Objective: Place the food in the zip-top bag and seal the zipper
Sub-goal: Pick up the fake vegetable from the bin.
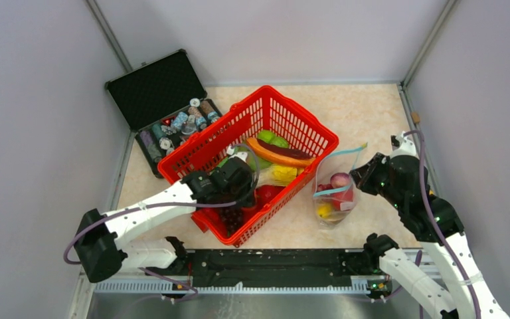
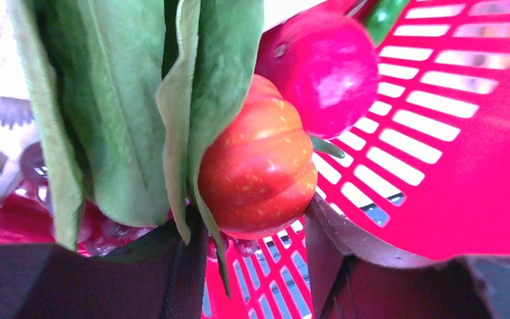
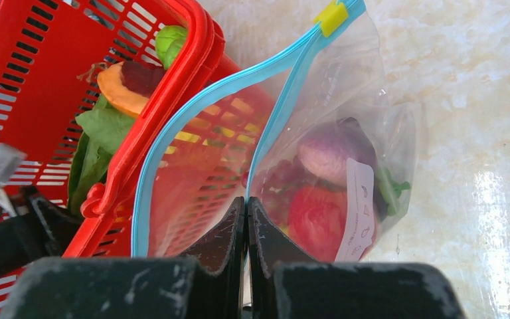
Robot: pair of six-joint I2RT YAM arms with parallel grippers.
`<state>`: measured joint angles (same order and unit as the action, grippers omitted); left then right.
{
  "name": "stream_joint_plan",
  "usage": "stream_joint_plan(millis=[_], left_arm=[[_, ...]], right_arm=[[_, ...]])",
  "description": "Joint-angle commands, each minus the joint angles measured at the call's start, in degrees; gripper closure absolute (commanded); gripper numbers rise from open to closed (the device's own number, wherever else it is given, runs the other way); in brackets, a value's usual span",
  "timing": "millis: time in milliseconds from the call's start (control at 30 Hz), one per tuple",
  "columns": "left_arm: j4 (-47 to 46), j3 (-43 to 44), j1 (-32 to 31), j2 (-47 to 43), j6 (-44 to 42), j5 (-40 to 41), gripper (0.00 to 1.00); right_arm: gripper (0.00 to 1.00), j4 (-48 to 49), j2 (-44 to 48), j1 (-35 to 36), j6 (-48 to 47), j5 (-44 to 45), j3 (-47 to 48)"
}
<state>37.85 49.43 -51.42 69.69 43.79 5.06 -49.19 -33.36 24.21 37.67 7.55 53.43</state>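
Left fingers (image 2: 385, 279) down in the basket (image 2: 451, 173), either side of a pumpkin (image 2: 259, 166); grip or not, cannot tell. Leaves (image 2: 126, 113) overlap it and could get dragged along. Right fingers (image 3: 219, 239) clenched on the zipper (image 3: 192, 109); the bag (image 3: 372, 100) sits on the tabletop (image 1: 365, 113) beside the basket, and its mouth may sag.

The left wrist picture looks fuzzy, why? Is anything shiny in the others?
Left wrist view: the green leaves sit very close to the lens and blur; the orange pumpkin is sharper. Right wrist view: white glare on the table. Top view: even light, sharp.
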Motion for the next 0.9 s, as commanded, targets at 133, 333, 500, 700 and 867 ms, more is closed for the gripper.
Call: stream_joint_plan(millis=[133, 333, 500, 700, 867], left_arm=[[2.52, 5.49, 0.07, -7.54, -4.38, 5.77, 0.66], [1.00, 5.22, 0.24, -11.03, -5.09, 13.00, 0.63], [-0.75, 7.93, 0.52, -11.93, -7.42, 15.49, 0.63], [-1.06, 11.36, 0.62, -13.34, -10.34, 16.43, 0.61], [-4.24, 11.96, 0.84, -15.18, -12.66, 17.73, 0.64]], right_arm=[[1.00, 1.91, 0.68, -0.12, 0.91, 0.71, -0.53], [1.00, 1.90, 0.75, -0.10, 1.24, 0.81, -0.61], [1.00, 2.07, 0.43, -0.12, 1.23, 1.00, -0.48], [1.00, 2.08, 0.15, -0.12, 1.19, 0.93, -0.33], [1.00, 2.40, 0.20, -0.10, 1.56, 0.57, -0.59]])
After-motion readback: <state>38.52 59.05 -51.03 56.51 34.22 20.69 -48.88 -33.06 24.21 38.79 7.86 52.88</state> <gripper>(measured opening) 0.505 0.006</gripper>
